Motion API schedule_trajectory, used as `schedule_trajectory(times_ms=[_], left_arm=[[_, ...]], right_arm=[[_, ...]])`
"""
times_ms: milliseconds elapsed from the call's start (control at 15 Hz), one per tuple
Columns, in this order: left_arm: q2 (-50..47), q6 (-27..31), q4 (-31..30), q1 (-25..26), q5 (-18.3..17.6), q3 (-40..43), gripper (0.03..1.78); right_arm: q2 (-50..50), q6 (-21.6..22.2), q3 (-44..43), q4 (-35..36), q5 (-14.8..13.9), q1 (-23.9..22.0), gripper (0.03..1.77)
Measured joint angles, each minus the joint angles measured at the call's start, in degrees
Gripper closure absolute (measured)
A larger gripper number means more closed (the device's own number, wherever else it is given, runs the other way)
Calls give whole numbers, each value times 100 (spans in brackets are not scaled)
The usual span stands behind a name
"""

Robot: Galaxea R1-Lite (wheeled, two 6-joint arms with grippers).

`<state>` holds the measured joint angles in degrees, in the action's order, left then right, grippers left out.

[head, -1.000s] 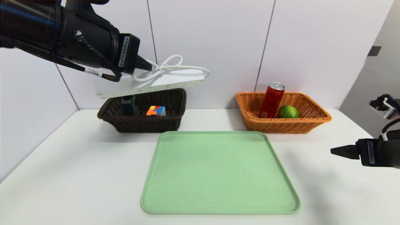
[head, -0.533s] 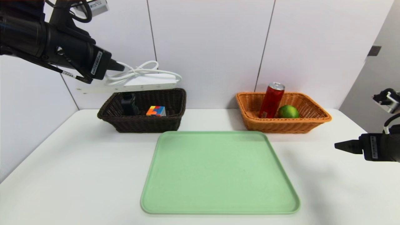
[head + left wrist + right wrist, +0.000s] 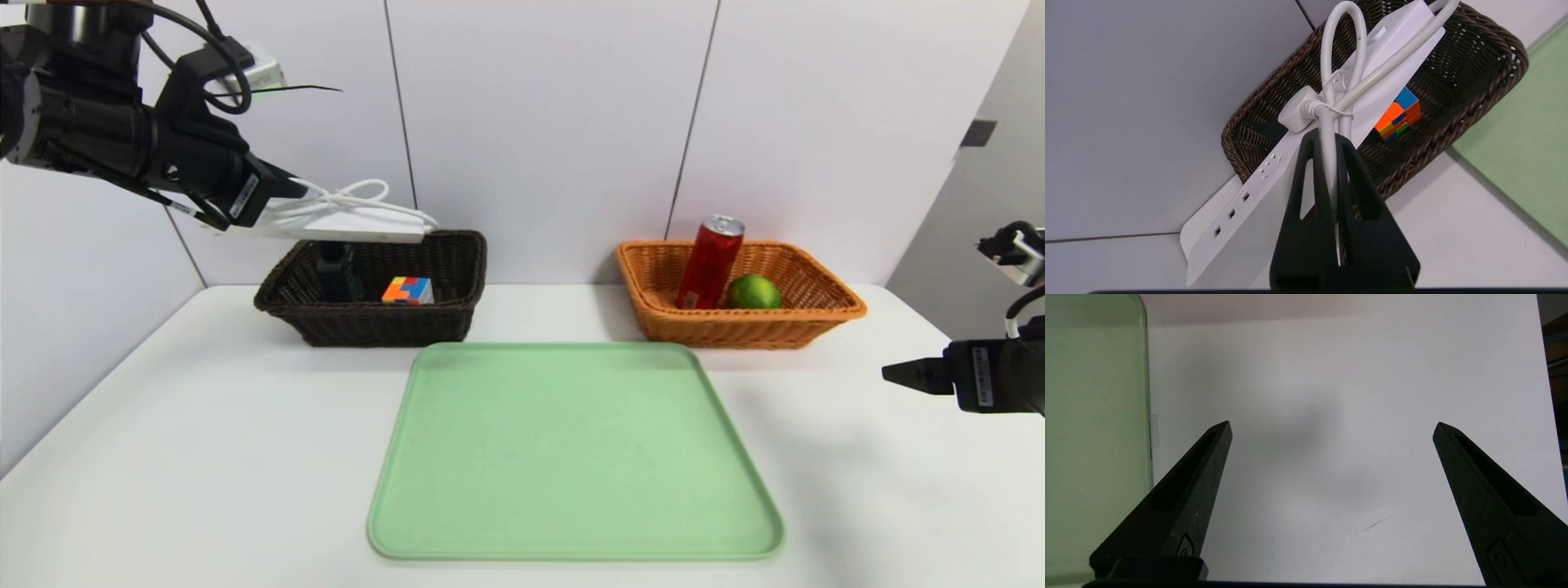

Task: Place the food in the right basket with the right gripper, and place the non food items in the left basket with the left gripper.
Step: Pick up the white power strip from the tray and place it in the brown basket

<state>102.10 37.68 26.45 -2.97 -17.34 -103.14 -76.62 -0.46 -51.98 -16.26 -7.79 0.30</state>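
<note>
My left gripper (image 3: 298, 189) (image 3: 1327, 136) is shut on the white cord of a white power strip (image 3: 343, 229) (image 3: 1274, 179), which hangs just above the dark brown left basket (image 3: 371, 322) (image 3: 1490, 61). That basket holds a colourful cube (image 3: 407, 290) (image 3: 1399, 114) and a dark object (image 3: 337, 273). The orange right basket (image 3: 739, 327) holds a red can (image 3: 709, 261) and a green lime (image 3: 753, 291). My right gripper (image 3: 894, 376) (image 3: 1333, 426) hovers open over the table at the far right with nothing between its fingers.
A large green tray (image 3: 571, 449) (image 3: 1094, 437) lies on the white table (image 3: 163, 425) in front of both baskets. A white wall stands right behind the baskets.
My left gripper has carried the power strip leftwards and lower, from above the basket's right part to over its left part. The right gripper has drawn back slightly to the right.
</note>
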Motion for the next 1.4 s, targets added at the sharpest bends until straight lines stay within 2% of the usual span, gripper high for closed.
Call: schedule_trajectory(times_ms=[200, 600, 1000, 1400], left_arm=[[208, 66, -438, -9, -13, -11, 171], [413, 184, -460, -118, -2, 37, 171], [557, 206, -503, -483, 28, 210, 171], [820, 399, -546, -521, 39, 182, 171]], right_arm=[[-15, -5, -13, -10, -9, 22, 10], [-69, -5, -16, 39, -107, 35, 10], [-122, 2, -16, 56, -113, 38, 10], [-128, -2, -20, 56, -113, 38, 10]])
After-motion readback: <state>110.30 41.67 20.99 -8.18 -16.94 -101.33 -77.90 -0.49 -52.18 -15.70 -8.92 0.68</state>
